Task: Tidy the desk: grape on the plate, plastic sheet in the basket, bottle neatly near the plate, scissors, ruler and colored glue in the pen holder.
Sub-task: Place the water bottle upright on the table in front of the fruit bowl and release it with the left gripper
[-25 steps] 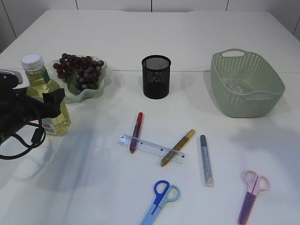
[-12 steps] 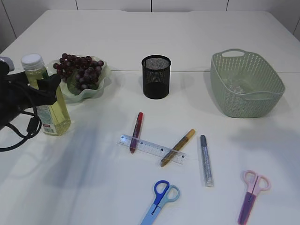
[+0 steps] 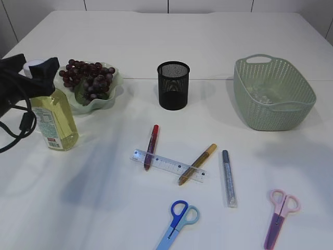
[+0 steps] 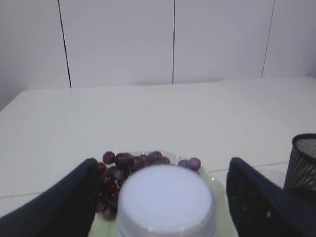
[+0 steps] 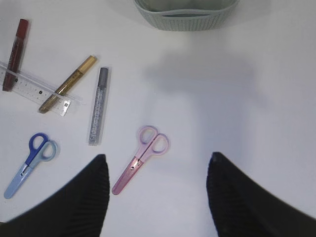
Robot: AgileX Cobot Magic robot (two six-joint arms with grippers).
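The bottle [image 3: 56, 119] of yellow liquid stands upright left of the plate [image 3: 106, 101], which holds the grapes [image 3: 88, 78]. My left gripper [image 3: 36, 70] is open, its fingers either side of the white cap [image 4: 165, 200] without touching it. The red glue [image 3: 151, 146], ruler [image 3: 167, 164], gold glue [image 3: 197, 163] and silver glue [image 3: 229, 177] lie mid-table. Blue scissors [image 3: 177, 224] and pink scissors [image 3: 280, 216] lie near the front. My right gripper [image 5: 158, 157] is open above the pink scissors [image 5: 140, 165] and is out of the exterior view.
The black mesh pen holder [image 3: 173, 85] stands at the centre back. The green basket [image 3: 273, 94] stands at the right with something clear and crinkled inside. In the right wrist view the ruler [image 5: 34, 89] and glue sticks lie at the left, below the basket [image 5: 185, 12].
My left gripper has moved up from the bottle's body to the level of its cap. The bottle stands in the same spot. Nothing else has moved.
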